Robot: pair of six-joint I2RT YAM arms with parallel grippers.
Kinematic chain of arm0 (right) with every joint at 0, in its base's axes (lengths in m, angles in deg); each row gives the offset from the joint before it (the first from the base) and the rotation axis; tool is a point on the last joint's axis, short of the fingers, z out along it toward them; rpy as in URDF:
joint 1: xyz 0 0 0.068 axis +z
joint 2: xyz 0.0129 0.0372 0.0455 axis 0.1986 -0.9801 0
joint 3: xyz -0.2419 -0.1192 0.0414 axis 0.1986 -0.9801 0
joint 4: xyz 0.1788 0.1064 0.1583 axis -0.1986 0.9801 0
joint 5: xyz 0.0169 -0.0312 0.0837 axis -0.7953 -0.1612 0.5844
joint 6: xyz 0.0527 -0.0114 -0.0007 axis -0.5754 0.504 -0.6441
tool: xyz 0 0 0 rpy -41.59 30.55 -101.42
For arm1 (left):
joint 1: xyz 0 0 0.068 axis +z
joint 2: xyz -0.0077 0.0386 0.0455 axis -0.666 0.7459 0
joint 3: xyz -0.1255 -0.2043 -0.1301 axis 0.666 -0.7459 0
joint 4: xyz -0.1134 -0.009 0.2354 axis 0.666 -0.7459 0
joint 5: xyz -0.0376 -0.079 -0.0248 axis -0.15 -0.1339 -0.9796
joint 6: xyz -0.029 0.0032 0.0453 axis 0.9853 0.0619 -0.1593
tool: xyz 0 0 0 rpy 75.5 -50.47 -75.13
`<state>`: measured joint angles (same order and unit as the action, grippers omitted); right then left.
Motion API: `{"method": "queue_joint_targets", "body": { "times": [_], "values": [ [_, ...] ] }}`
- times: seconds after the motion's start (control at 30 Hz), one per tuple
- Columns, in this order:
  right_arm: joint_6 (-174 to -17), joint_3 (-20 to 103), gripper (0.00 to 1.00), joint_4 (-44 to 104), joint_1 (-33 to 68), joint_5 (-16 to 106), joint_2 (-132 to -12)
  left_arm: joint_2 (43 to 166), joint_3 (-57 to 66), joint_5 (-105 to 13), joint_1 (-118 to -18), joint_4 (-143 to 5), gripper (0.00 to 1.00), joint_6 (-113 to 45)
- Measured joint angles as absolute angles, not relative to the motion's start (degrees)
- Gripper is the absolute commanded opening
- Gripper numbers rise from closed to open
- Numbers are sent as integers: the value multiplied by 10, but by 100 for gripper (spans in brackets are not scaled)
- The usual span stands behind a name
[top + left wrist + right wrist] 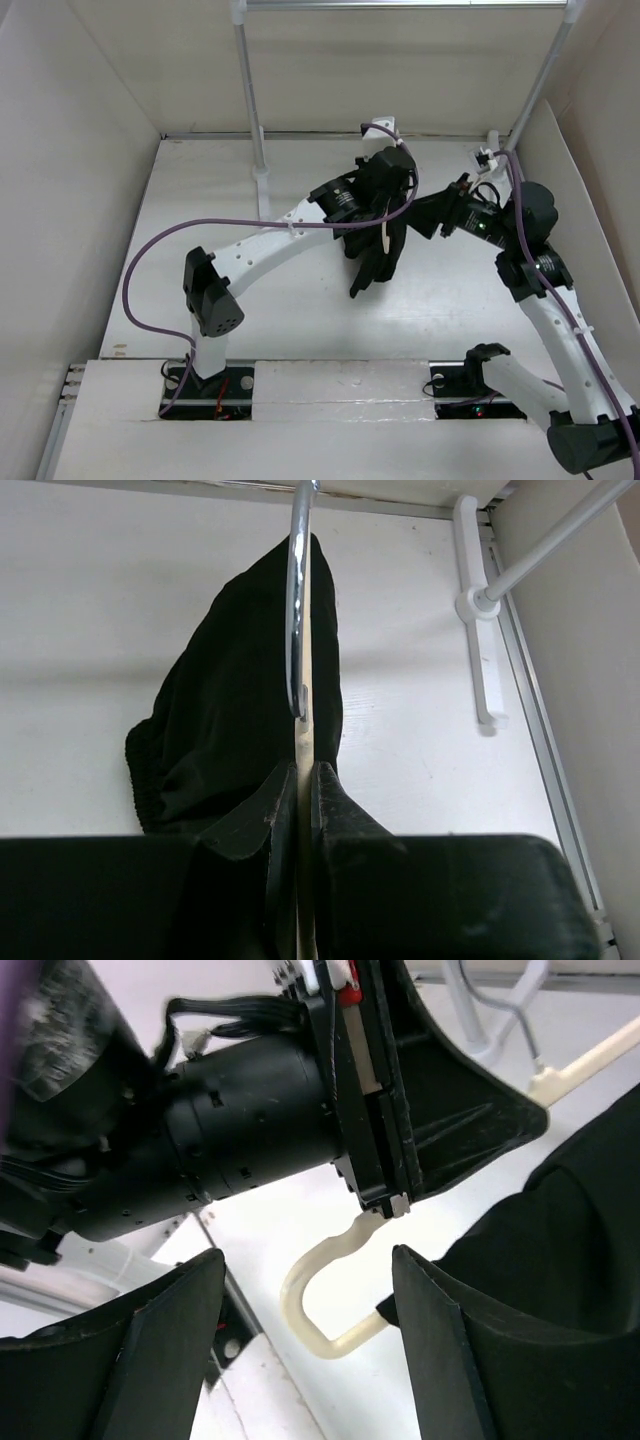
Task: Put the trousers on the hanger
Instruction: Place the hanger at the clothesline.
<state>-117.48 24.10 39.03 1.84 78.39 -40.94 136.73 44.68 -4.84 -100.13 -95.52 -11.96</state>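
The black trousers (374,255) hang draped over the cream hanger (383,238), held up above the table. My left gripper (385,185) is shut on the hanger. In the left wrist view its jaws (303,785) pinch the cream bar (303,742) just below the silver hook (296,600), with the trousers (235,710) hanging on the left side. My right gripper (424,215) is open beside the trousers. In the right wrist view its fingers (308,1255) stand wide apart around the hanger's rounded end (305,1305) without touching it, and the trousers (565,1230) are at the right.
White rack poles rise at the back left (250,90) and back right (540,80), with a top bar overhead. A pole and its white base bracket (478,630) show at the right of the left wrist view. White walls enclose the table (200,230).
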Motion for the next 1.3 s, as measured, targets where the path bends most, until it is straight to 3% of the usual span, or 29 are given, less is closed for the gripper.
{"method": "queue_joint_targets", "body": {
  "times": [0.43, 0.53, 0.57, 0.67, 0.83, 0.97, 1.1, 1.13, 1.17, 1.23, 1.3],
  "values": [
    [-1253, 193, 73, 344, 123, 716, -448, 1367, 434, -76, -1002, -924, 0, -120],
    [-1258, 193, 67, 342, 127, 695, -455, 1367, 421, -77, -1001, -914, 0, -119],
    [-1259, 193, 59, 342, 129, 689, -457, 1366, 416, -77, -1001, -910, 0, -119],
    [-1266, 184, 49, 342, 132, 656, -459, 1364, 402, -78, -1001, -901, 0, -119],
    [-1279, 158, 41, 334, 134, 632, -457, 1363, 393, -79, -1001, -897, 0, -119],
    [-1293, 135, 55, 311, 134, 623, -461, 1361, 387, -81, -998, -894, 0, -119],
    [-1306, 129, 30, 296, 134, 619, -471, 1356, 378, -81, -999, -887, 0, -119],
    [-1312, 127, 16, 302, 134, 618, -473, 1353, 376, -79, -998, -887, 0, -119],
    [-1320, 125, 10, 307, 134, 615, -475, 1350, 376, -75, -997, -886, 0, -119],
    [-1327, 118, 2, 316, 127, 603, -482, 1341, 375, -72, -996, -881, 0, -119],
    [-1326, 119, 0, 308, 126, 599, -481, 1336, 370, -69, -996, -871, 0, -119]
  ]
}}
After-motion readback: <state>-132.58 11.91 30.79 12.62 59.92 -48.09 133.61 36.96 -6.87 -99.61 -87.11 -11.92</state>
